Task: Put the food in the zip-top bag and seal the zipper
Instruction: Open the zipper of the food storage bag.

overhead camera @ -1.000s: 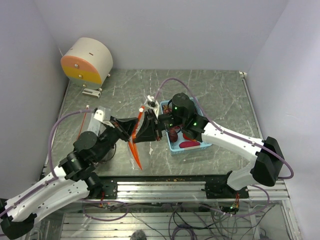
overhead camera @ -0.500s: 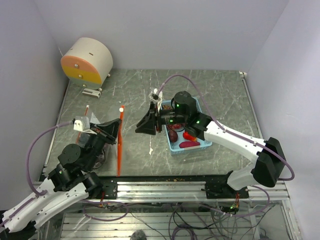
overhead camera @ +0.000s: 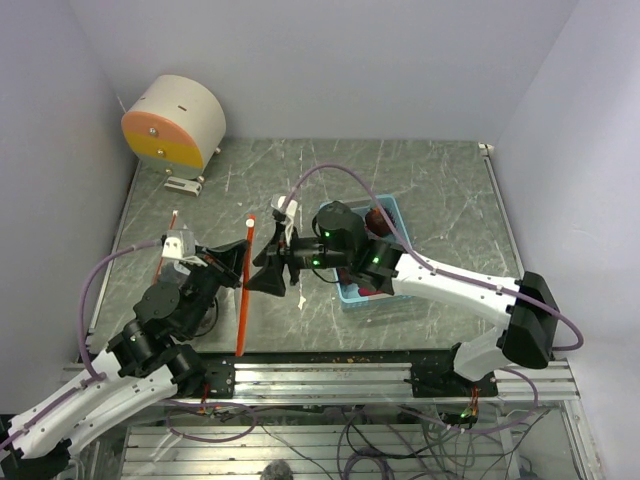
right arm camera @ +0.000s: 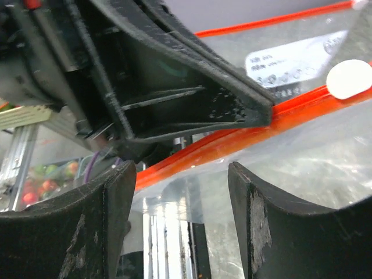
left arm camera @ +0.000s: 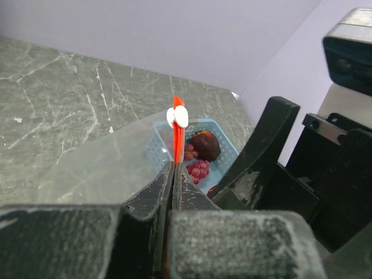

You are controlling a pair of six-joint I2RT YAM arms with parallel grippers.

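Observation:
The zip-top bag (left arm camera: 99,168) hangs clear and crinkly from its orange-red zipper (overhead camera: 243,300), which stands as a straight strip with a white slider (left arm camera: 177,116) at its far end. My left gripper (overhead camera: 241,266) is shut on the zipper. My right gripper (overhead camera: 257,277) faces the strip from the right, open. In the right wrist view its fingers (right arm camera: 261,224) stand apart just below the zipper (right arm camera: 232,136), with clear bag film (right arm camera: 279,157) between them. The food (left arm camera: 197,167), grape clusters and a dark red fruit (left arm camera: 204,145), lies in the blue tray (overhead camera: 399,216).
A cream and orange drum-shaped device (overhead camera: 175,122) stands at the back left corner. The blue tray sits right of centre under the right arm. Purple cables (overhead camera: 330,172) loop above both arms. The metal rail (overhead camera: 330,378) runs along the near edge.
The right gripper let go of the bag's mouth and opened, then moved left after the strip. The left arm pulled the zipper left, and the strip now stands straight.

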